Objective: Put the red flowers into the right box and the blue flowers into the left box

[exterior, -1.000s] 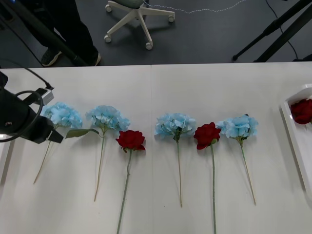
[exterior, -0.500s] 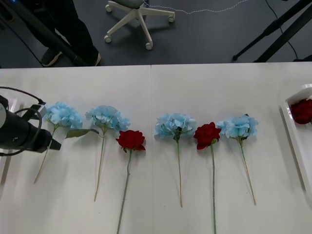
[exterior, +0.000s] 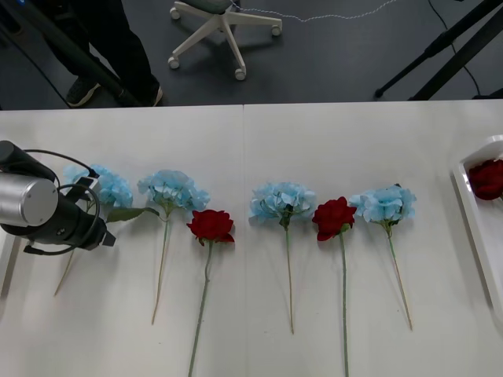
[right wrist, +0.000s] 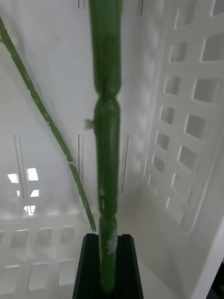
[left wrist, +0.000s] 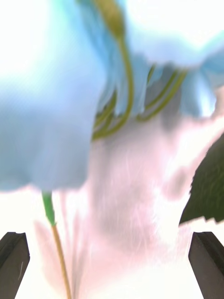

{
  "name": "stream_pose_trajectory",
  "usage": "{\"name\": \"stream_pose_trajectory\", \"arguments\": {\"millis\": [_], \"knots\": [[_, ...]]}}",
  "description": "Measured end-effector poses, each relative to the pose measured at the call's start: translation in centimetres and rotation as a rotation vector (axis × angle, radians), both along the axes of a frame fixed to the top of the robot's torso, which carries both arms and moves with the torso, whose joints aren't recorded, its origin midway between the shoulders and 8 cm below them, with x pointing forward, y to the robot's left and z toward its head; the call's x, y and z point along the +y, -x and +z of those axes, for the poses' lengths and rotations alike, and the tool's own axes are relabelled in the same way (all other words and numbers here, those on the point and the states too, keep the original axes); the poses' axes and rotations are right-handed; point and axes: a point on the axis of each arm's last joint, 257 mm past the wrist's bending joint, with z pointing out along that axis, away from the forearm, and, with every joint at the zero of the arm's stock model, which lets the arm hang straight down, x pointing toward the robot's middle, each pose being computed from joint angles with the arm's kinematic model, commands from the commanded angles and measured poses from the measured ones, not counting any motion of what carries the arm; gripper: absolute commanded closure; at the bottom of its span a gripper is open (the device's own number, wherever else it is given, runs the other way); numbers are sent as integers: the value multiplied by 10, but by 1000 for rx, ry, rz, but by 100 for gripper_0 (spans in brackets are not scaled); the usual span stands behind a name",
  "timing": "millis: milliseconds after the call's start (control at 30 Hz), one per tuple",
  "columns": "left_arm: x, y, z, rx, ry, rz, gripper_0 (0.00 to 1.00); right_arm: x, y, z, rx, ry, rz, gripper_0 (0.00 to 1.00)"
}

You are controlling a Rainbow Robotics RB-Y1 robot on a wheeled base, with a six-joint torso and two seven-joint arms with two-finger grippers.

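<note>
Flowers (exterior: 284, 200) in a row
Six lie side by side on the table (exterior: 354, 133); a box (exterior: 476, 228) (one flower (exterior: 487, 179) in it) stands right.

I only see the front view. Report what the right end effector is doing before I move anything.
Observer: The right end effector is shut on a green stem, above the white box.
Operator: Now give me the left one.
Observer: The left end effector is open. The blue flower sits just ahead of it, with the stalk running between the fingers, nearer one of them.
</note>
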Motion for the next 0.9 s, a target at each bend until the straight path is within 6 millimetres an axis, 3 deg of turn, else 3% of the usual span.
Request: {"name": "stream_pose_trajectory", "arguments": {"millis": [67,233,267,300,433,600,633,667,700,733,900], "knots": [[-2,-3,-3,-8,6,6,0,-1,-2,0,-6,9,3,61],[0,-12,-18,-2,29,53,0,-2,-1,-1,-5,10,3,27],[1,-13,-21,3,32,62,0,-2,-2,-1,-9,13,2,11],[2,-15,-21,4,32,66,0,-3,-2,-1,-13,16,2,4],[6,-22,-19,4,32,83,0,-5,-2,-2,-18,19,1,0],[8,-27,-18,5,34,95,0,14,-11,-3,-54,-57,11,0],[8,-27,-18,4,34,95,10,20,-12,-3,-58,-78,16,0],[8,-28,-17,3,34,95,26,25,-12,-3,-59,-94,22,0],[8,-28,-17,2,34,96,49,33,-14,-1,-62,-118,34,0],[7,-29,-16,-1,36,95,100,41,-16,1,-64,-140,47,0],[5,-33,-16,-8,37,94,100,92,-23,22,-46,-218,171,0]]}}
